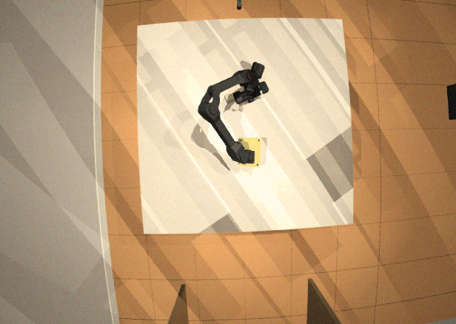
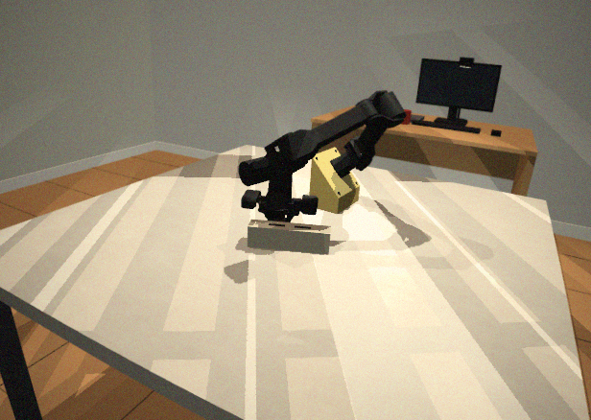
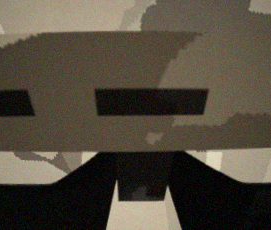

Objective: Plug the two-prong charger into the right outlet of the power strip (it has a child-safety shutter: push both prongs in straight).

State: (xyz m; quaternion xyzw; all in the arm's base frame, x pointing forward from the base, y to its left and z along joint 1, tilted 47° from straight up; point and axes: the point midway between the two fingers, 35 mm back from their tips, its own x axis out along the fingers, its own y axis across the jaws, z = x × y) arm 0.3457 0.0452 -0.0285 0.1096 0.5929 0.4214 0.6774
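The power strip (image 2: 289,239) (image 3: 72,65) is a long grey block on the table with dark openings in its top. In the wrist view one opening (image 3: 152,102) shows whole near the middle, and another (image 3: 4,103) is cut by the left edge. My gripper (image 2: 280,218) (image 3: 140,144) points down over the strip and is shut on the charger. The charger (image 3: 142,187) is a small dark block between the fingers. In the wrist view it overlaps the strip's lower edge, below the whole opening. Its prongs are hidden, and its height over the strip cannot be told.
The yellow wedge-shaped mount (image 1: 255,149) (image 2: 326,188) stands behind the strip in the exterior view, beneath the arm's base. The pale table (image 1: 178,204) (image 2: 201,284) carries it all. A desk (image 2: 504,142) with a monitor (image 2: 458,84) stands beyond.
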